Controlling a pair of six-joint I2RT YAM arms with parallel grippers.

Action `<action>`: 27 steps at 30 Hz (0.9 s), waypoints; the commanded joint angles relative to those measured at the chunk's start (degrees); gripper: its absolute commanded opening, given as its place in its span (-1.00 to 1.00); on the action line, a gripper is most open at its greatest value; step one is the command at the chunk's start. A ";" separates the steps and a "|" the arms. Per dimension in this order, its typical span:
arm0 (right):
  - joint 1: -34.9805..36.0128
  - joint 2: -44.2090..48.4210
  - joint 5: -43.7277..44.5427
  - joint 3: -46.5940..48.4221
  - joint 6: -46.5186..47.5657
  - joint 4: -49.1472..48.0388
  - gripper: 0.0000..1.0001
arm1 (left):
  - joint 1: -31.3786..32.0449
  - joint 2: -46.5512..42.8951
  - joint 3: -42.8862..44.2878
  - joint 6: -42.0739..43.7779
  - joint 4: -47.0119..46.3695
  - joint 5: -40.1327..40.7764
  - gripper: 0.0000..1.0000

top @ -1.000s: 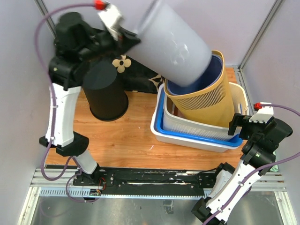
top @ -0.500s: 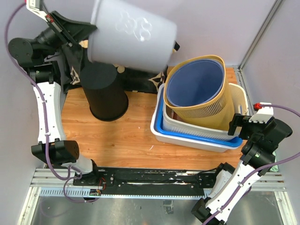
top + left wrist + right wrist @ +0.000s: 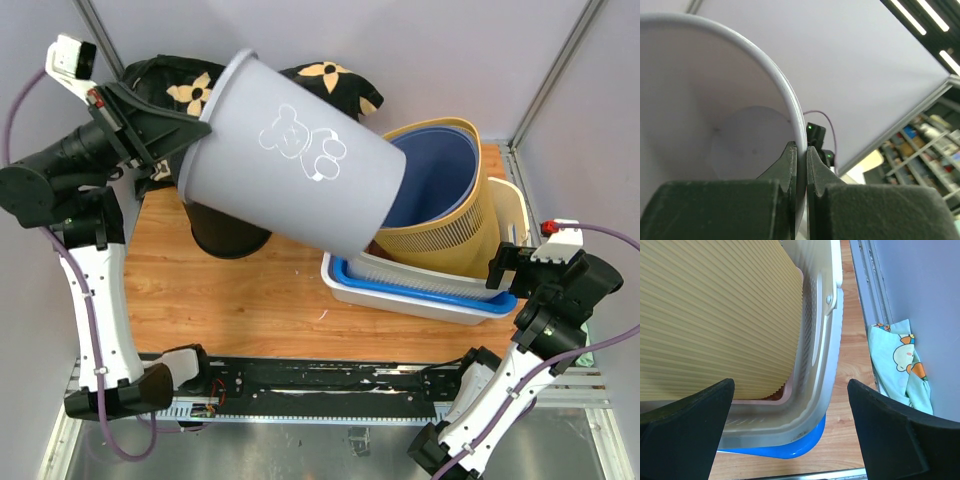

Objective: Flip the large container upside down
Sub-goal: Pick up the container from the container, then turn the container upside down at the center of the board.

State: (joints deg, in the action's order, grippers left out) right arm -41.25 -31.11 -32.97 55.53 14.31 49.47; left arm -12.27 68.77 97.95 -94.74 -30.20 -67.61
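The large container (image 3: 300,170) is a grey plastic bin with a white bear print. It hangs tilted in the air, mouth toward the upper left and base toward the lower right. My left gripper (image 3: 192,128) is shut on its rim. In the left wrist view the rim (image 3: 785,90) runs between the two fingers (image 3: 801,165), one inside the wall and one outside. My right gripper (image 3: 790,435) is open at the right, over the corner of the white basket (image 3: 825,340), holding nothing.
A black cylindrical bin (image 3: 228,238) stands partly hidden under the grey container. A yellow ribbed bin (image 3: 455,225) with a blue bin (image 3: 435,180) inside leans in the white basket (image 3: 510,200), over a blue tray (image 3: 420,292). A flowered black cloth (image 3: 330,85) lies behind. A cartoon cloth (image 3: 897,360) lies at the right wall.
My left arm has swung back to the left with the grey container, away from over the yellow bin. The container has rolled so the bear print faces up. The right arm is still.
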 commanded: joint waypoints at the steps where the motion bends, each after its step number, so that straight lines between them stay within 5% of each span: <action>1: -0.76 0.76 0.55 -0.53 -0.91 -1.18 0.96 | -1.72 -1.05 -10.40 -8.13 0.29 3.15 -1.00; 8: -0.78 0.77 0.83 -0.17 -0.97 -0.72 0.95 | -15.19 -2.29 -22.04 -11.31 1.73 2.05 -0.99; 22: -0.68 0.02 1.32 0.09 -1.14 -0.34 0.93 | -15.68 -5.67 -51.90 -12.11 -0.91 -1.75 -0.99; 27: -0.69 -0.56 1.27 0.02 -1.22 -0.51 0.93 | -15.68 -3.92 -61.32 -16.01 -12.34 -3.70 -0.99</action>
State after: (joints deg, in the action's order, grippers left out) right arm -41.25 -31.11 -32.29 55.53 13.72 49.52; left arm -27.53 58.22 48.51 -108.75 -49.39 -63.48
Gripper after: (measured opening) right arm 0.965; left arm 0.062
